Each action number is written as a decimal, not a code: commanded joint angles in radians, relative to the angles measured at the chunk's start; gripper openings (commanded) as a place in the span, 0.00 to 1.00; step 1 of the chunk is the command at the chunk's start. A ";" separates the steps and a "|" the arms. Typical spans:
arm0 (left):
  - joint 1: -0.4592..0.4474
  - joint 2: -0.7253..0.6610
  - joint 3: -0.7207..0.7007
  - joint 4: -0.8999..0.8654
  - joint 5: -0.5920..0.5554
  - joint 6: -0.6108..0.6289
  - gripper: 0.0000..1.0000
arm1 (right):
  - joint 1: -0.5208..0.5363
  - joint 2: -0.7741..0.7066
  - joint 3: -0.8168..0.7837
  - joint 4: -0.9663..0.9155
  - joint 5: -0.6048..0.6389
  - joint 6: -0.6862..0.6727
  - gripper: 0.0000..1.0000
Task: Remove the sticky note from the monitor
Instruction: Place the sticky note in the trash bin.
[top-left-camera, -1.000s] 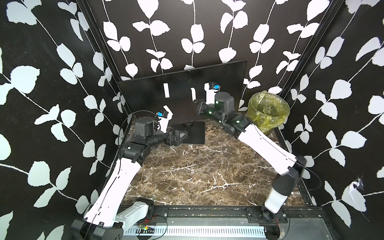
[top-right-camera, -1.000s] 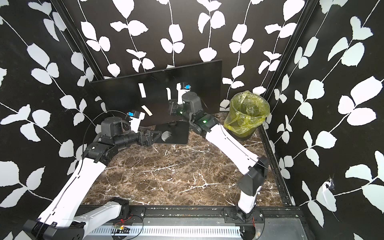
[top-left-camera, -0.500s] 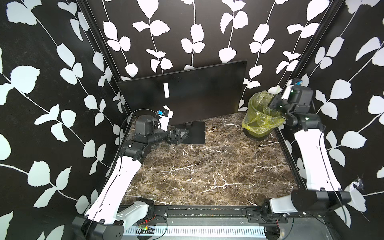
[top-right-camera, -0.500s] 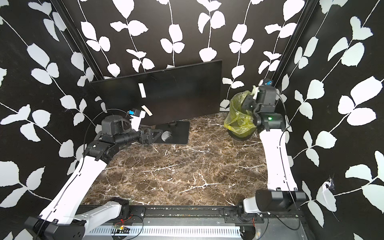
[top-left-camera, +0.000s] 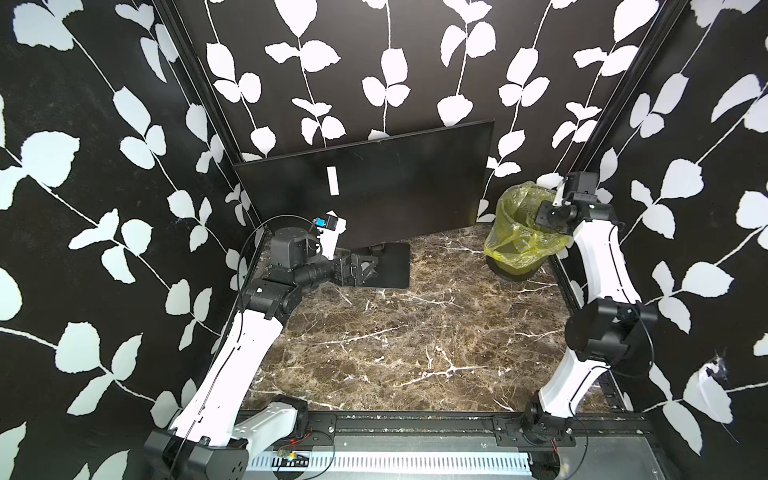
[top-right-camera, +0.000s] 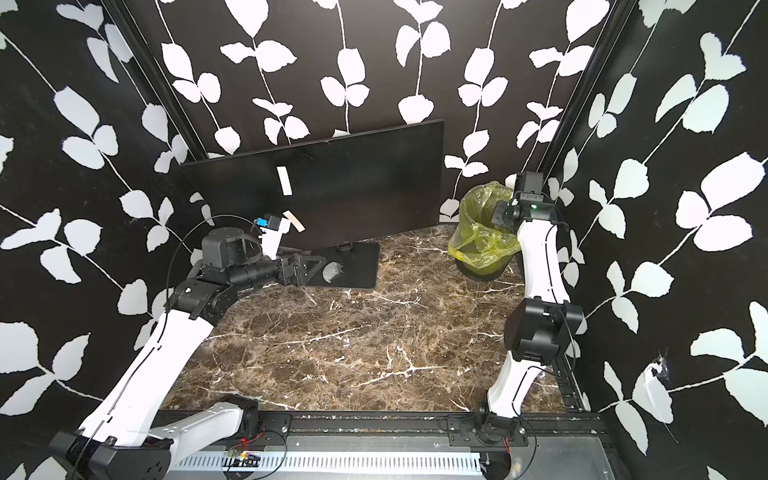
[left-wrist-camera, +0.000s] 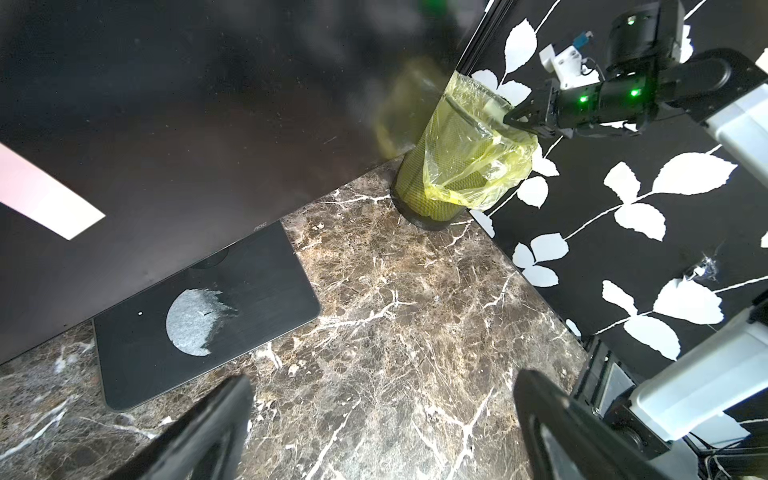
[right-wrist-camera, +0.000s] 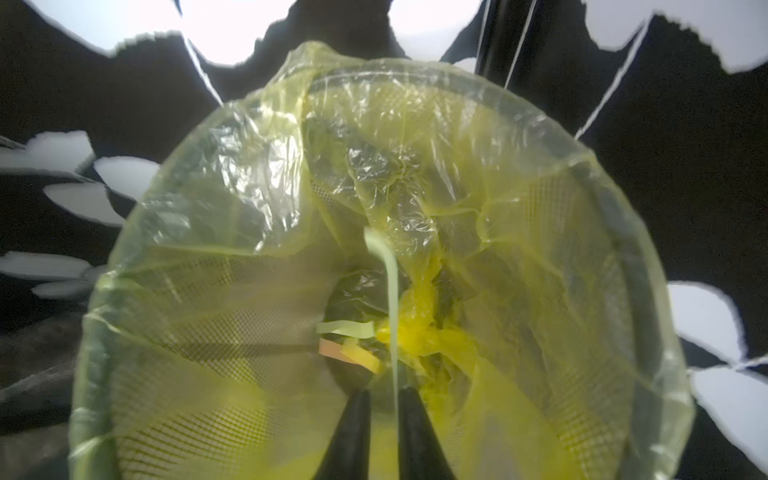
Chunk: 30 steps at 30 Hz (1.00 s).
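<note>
Note over the bin, two more on the screen

Nearest, the left gripper (left-wrist-camera: 384, 380) is held high over the marble tabletop (top-left-camera: 395, 353) by the base plate (left-wrist-camera: 249, 282), fingers spread wide. Further back, the right gripper (right-wrist-camera: 383, 392) is over the mesh bin (top-left-camera: 512, 272) with its yellow liner bag (right-wrist-camera: 232, 195), fingers a little apart, a pale green sticky note (right-wrist-camera: 392, 291) edge-on in the gap. Green, orange and yellow paper scraps (right-wrist-camera: 345, 329) lie at the bottom. At the back, the monitor (top-left-camera: 407, 187) carries a white sticky note (top-left-camera: 333, 180) and a pinkish sticky note (left-wrist-camera: 45, 195).
</note>
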 joint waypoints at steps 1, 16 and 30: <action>0.006 -0.007 0.017 0.009 0.004 0.005 0.99 | 0.002 -0.008 0.042 0.003 -0.003 -0.017 0.36; 0.007 0.006 0.063 -0.054 -0.030 0.057 0.99 | 0.244 -0.189 -0.022 0.116 -0.064 -0.070 0.48; 0.022 -0.138 -0.037 -0.053 -0.097 -0.012 0.99 | 0.753 -0.240 -0.091 0.473 -0.195 0.269 0.48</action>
